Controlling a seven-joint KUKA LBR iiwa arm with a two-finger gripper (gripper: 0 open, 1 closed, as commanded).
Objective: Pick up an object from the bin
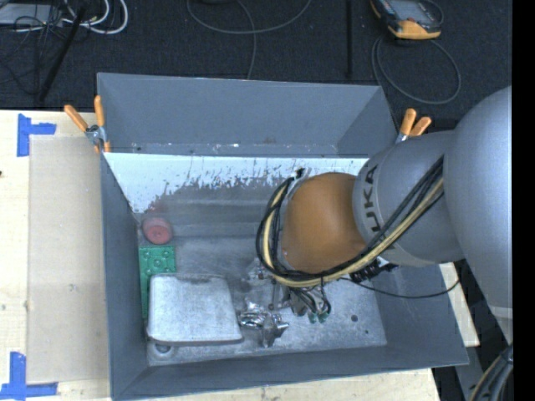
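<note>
A dark floor (167,48) with cables (107,11) lies behind the grey metal bin (234,115). The claw (263,317) sits low at lower centre, just beside a whitish rectangular slab (191,307). Whether the claw is open cannot be told. A green block (157,261) and a pink disc (156,230) lie at the left.

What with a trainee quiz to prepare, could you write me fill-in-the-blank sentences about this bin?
In the camera view, the pink round disc lies just ___ the green studded flat block. That block lies by the ___ wall of the grey metal bin. The gripper is at the ___ edge of the pale grey rectangular pad.
Missing: above; left; right.
</note>
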